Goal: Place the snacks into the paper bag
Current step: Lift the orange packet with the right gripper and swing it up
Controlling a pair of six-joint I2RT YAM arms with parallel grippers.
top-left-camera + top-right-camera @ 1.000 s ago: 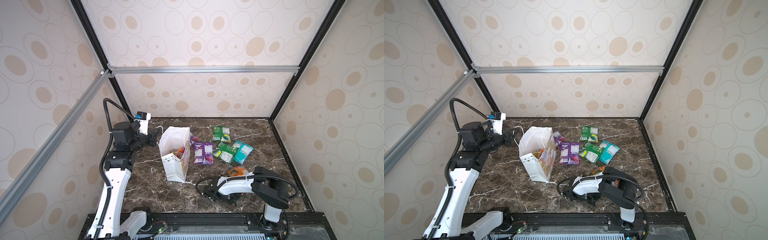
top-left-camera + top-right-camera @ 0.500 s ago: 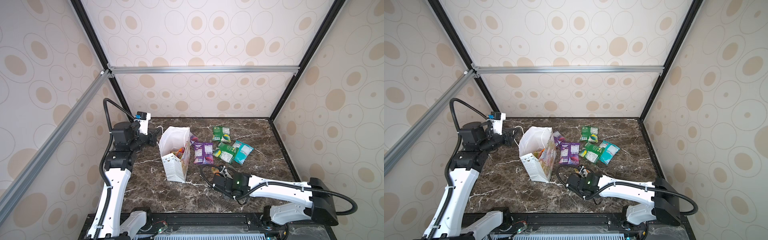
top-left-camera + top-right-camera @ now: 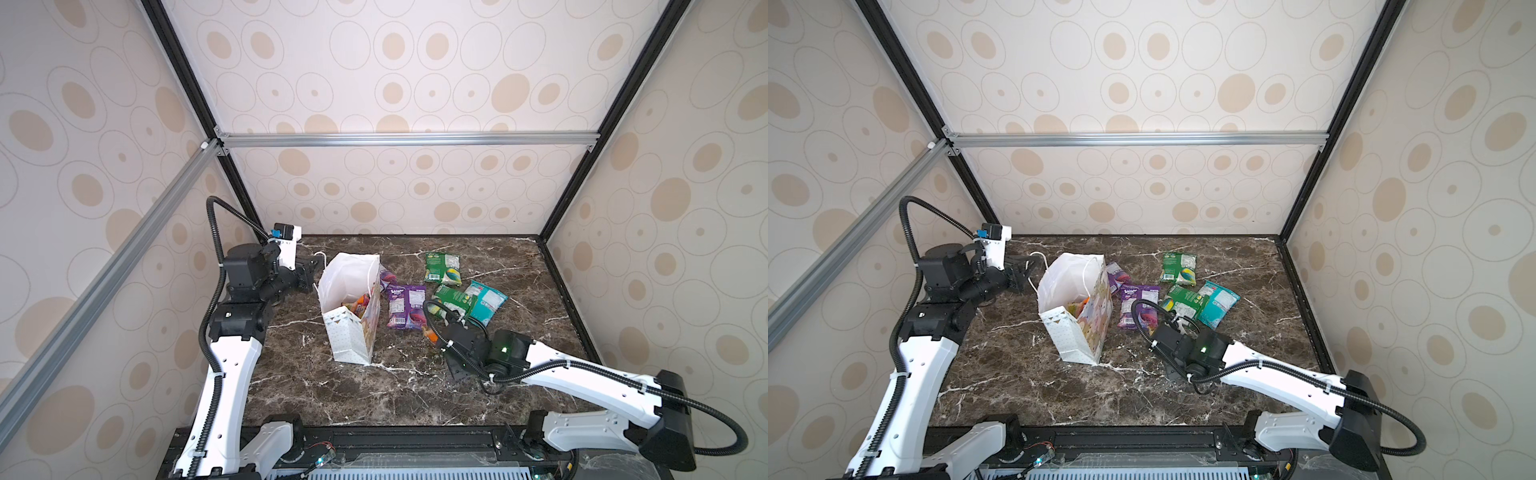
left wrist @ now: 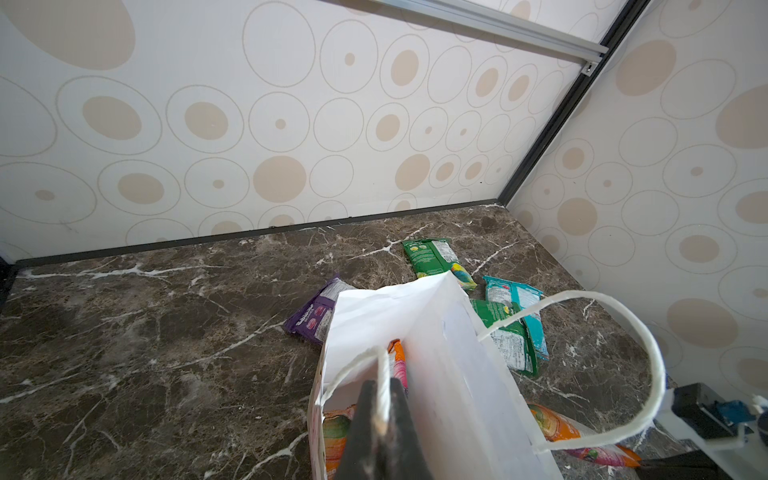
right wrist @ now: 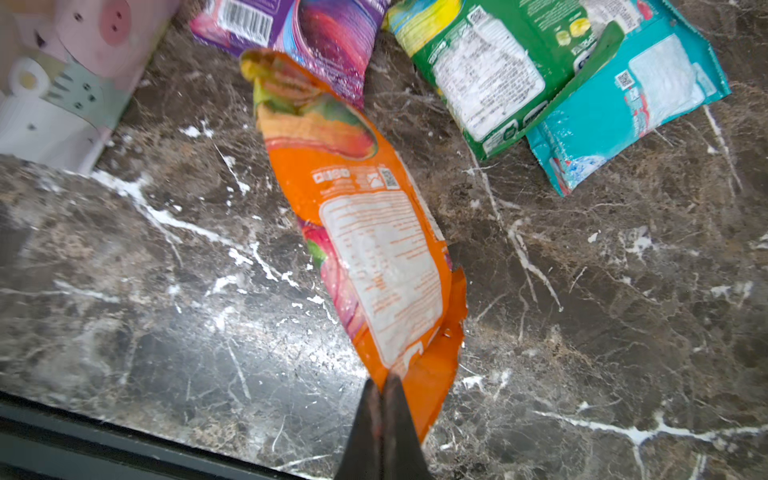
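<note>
The white paper bag (image 3: 349, 332) (image 3: 1077, 332) stands open left of centre, with orange snacks (image 3: 359, 303) inside. My left gripper (image 4: 382, 390) (image 3: 313, 270) is shut on the bag's near cord handle (image 4: 357, 365). My right gripper (image 5: 382, 380) (image 3: 434, 336) is shut on the edge of an orange packet (image 5: 365, 232) just right of the bag. This packet's far end points toward a purple packet (image 3: 403, 305) (image 5: 316, 29). On the table lie two green packets (image 3: 442, 268) (image 3: 453, 299), a teal one (image 3: 486, 301) and a second purple one (image 3: 386, 276) behind the bag.
Patterned walls with black frame posts enclose the dark marble table (image 3: 374, 395) on three sides. The bag's other handle (image 4: 623, 332) loops free in the left wrist view. A black rail (image 3: 415, 440) runs along the front edge.
The right arm has unfolded and now stretches in from the right. The orange packet has shifted left, toward the bag. The left arm and the bag have not moved.
</note>
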